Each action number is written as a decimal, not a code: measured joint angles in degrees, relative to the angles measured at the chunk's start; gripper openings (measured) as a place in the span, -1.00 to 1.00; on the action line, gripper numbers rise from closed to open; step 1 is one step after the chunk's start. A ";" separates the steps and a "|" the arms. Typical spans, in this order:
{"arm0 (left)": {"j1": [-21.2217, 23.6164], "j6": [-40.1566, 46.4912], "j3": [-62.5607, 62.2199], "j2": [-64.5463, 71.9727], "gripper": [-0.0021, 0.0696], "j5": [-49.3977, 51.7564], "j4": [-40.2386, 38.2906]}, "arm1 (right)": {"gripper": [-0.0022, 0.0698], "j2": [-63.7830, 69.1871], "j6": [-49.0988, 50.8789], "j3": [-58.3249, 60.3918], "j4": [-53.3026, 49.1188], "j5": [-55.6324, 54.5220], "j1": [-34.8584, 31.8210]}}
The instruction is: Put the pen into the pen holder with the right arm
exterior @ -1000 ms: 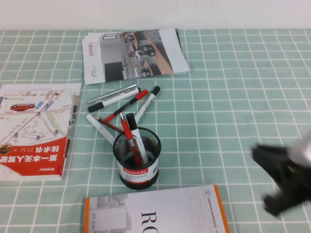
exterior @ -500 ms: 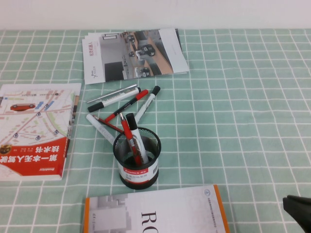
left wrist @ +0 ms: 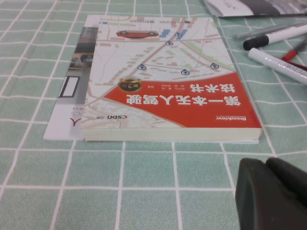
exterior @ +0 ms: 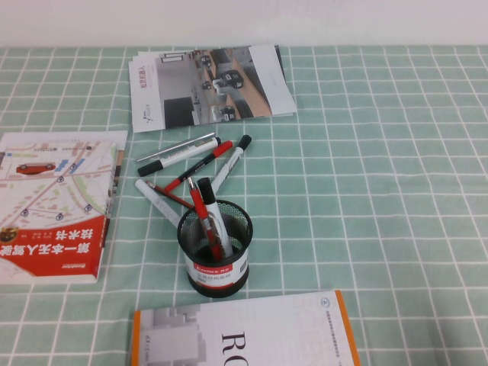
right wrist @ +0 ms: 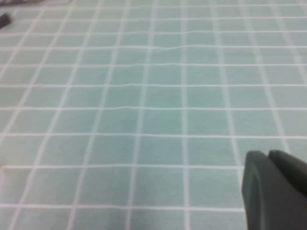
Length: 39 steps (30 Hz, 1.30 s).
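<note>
Green and white squares cover the desk [exterior: 396,191]. Nearest lies a white book with an orange edge [exterior: 244,335]. Just behind it stands the black mesh pen holder [exterior: 214,252], with a white pen [exterior: 210,219] and a slim red pen [exterior: 200,206] leaning inside. More pens [exterior: 187,164] lie behind it, then a brochure [exterior: 210,85]. A red map book [exterior: 53,206] sits on the left. The left gripper [left wrist: 273,194] hangs near that book, its jaws pressed together. The right gripper [right wrist: 276,189] hovers over bare cloth, jaws closed and holding nothing.
</note>
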 joint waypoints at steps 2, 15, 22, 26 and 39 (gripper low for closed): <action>0.00 0.00 0.00 0.00 -0.95 0.00 0.00 | -0.99 -4.47 0.00 2.51 -0.11 -0.36 -2.50; 0.00 0.00 0.00 -0.10 -0.95 0.00 0.00 | -0.99 -22.94 0.00 3.91 -0.11 7.11 -4.50; 0.00 0.00 0.00 -0.10 -0.95 0.00 0.00 | -0.99 -22.94 0.00 3.91 -0.11 7.52 -4.50; 0.00 0.00 0.00 -0.10 -0.95 0.00 0.00 | -0.99 -22.94 -4.95 3.91 3.06 5.21 -4.50; 0.00 0.00 0.00 -0.10 -0.95 0.00 0.00 | -0.99 -22.94 -42.49 4.05 38.96 11.27 -5.23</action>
